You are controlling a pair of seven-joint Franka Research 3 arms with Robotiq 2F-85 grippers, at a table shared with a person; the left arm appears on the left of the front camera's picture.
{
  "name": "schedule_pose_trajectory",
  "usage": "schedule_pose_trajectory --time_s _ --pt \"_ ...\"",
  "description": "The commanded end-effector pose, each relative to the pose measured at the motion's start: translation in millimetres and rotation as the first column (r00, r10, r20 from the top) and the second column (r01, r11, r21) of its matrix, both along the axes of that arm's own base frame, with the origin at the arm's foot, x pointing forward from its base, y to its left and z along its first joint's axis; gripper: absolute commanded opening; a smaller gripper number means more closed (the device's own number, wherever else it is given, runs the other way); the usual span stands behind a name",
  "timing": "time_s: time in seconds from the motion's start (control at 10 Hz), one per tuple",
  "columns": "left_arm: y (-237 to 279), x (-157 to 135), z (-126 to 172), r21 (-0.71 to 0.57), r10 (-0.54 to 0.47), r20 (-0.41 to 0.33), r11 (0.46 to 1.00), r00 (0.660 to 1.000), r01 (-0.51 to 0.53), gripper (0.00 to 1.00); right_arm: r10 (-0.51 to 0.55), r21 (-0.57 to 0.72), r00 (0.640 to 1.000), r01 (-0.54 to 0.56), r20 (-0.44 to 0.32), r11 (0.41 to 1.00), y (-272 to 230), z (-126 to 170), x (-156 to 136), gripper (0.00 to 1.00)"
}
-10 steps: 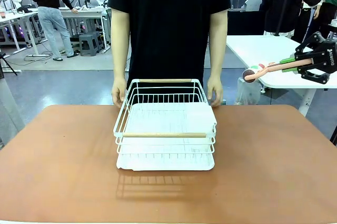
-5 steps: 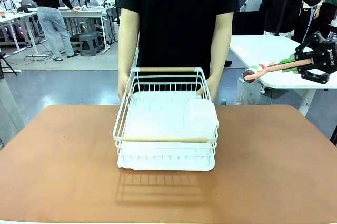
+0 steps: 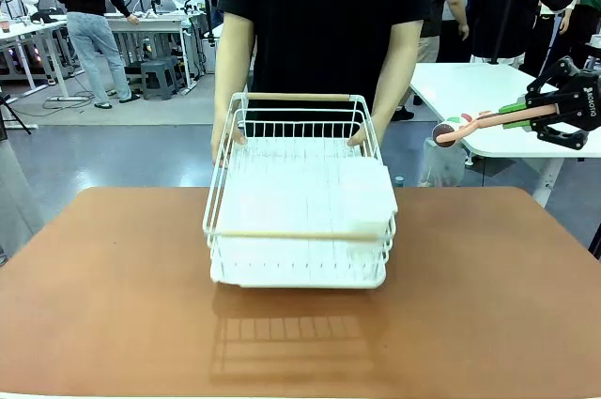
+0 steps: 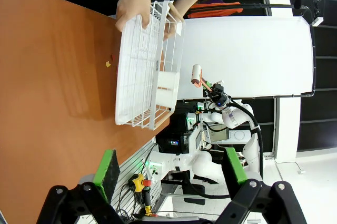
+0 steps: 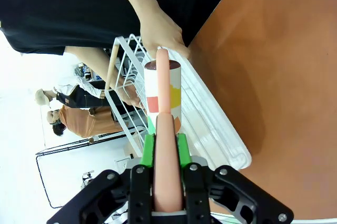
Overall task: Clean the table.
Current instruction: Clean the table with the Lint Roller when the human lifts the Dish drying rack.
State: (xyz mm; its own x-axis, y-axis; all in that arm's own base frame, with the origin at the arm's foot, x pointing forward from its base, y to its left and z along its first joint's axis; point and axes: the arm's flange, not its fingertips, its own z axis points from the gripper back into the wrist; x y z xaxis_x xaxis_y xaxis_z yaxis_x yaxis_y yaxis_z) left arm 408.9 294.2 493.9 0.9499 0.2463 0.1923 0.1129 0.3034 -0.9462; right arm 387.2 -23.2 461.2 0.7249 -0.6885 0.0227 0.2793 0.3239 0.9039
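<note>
Reddish-brown matte table (image 3: 103,296): person's hands (image 3: 226,132) grasp white wire rack (image 3: 299,272) at 12 o'clock, likely clearing it for the right gripper (image 3: 516,115), clamped on pink-handled lint roller (image 3: 474,124) at 3 o'clock.

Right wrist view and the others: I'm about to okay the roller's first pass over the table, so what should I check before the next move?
1. Grip on the lint roller: the right gripper is shut on its handle. Ok.
2. Path over the table: the white wire rack hangs over the middle, above its own shadow. Not ok.
3. Person clear: both hands hold the rack's far end. Not ok.
4. Left gripper: open and empty. Ok.
5. Dirt located: small bits lie on the table beside the rack. Ok.
</note>
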Motion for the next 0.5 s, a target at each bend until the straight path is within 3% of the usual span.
schedule_pose_trajectory --time_s 0.0,0.4 --pt "1.1 -2.4 2.4 -0.025 -0.001 0.016 1.000 1.000 0.001 1.00 0.000 0.001 1.000 0.000 0.001 1.000 0.3 0.5 0.2 0.01" --pt "1.1 -2.4 2.4 -0.025 -0.001 0.016 1.000 1.000 0.001 1.00 0.000 0.001 1.000 0.000 0.001 1.000 0.3 0.5 0.2 0.01"
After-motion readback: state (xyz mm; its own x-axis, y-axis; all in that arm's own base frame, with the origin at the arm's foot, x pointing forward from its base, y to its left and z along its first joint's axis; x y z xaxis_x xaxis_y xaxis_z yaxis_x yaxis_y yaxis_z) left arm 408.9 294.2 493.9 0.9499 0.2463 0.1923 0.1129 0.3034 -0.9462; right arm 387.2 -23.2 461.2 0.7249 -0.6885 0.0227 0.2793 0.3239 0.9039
